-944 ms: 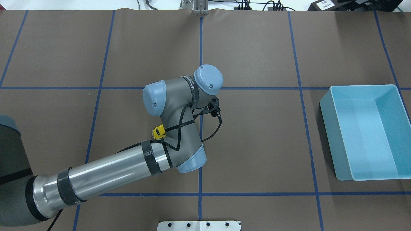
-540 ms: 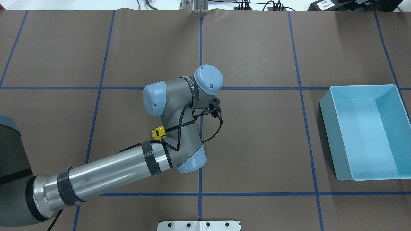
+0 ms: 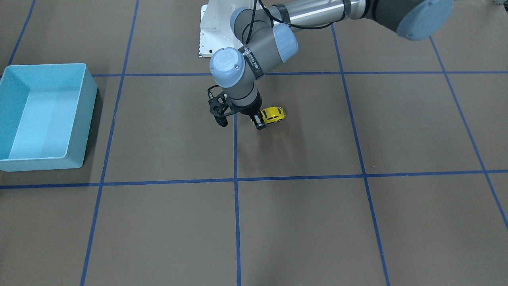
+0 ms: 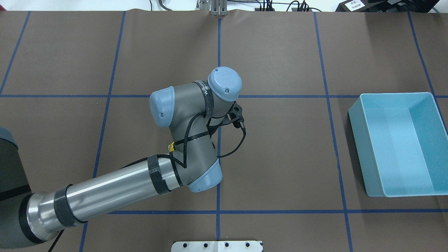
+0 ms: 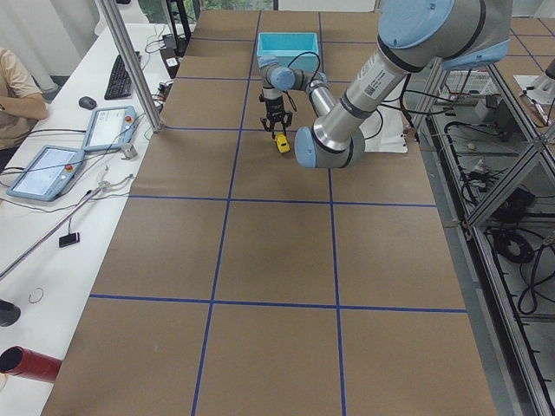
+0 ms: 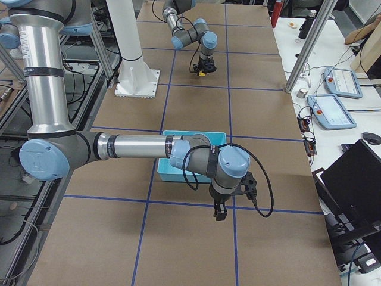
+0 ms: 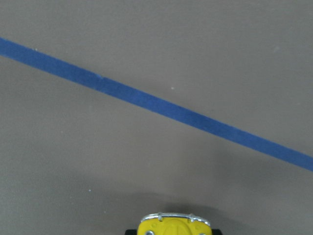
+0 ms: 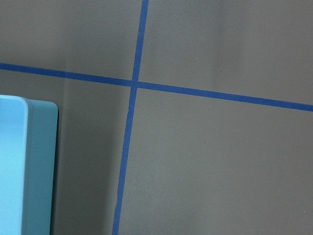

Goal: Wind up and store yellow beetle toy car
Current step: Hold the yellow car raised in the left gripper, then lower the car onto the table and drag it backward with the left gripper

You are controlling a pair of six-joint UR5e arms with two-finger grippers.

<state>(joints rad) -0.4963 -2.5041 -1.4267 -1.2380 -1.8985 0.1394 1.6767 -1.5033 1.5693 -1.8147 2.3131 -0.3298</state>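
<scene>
Out near the middle of the worktop (image 3: 301,222), the yellow beetle toy car (image 3: 274,114) looks to be on its wheels or only just off the surface, close to a blue tape line (image 7: 161,105). The left claw (image 3: 262,121) is down at one end of it. From the front camera I can only make out one dark finger (image 3: 260,124), touching the car's end. The other finger is hidden, but the claw is clamped on the car. The left wrist cam only gives a sliver of the car's yellow end at the bottom edge, with a dark fingertip on each side. Overhead is no help either, since the left arm (image 4: 115,189) covers nearly all of the car.

The right claw (image 6: 220,213) hangs over bare worktop just beside the light blue bin (image 3: 81,123). It only shows up in the side camera, so I can't tell if it's open or closed.

Progress-wise, I'd call this the wind-up stage, or the grab right before it. Nothing in the shots says whether the spring has any wind in it. The storing part is clearly not done: the bin has nothing in it and the car sits well apart from it, so it has yet to be carried over and dropped in.
</scene>
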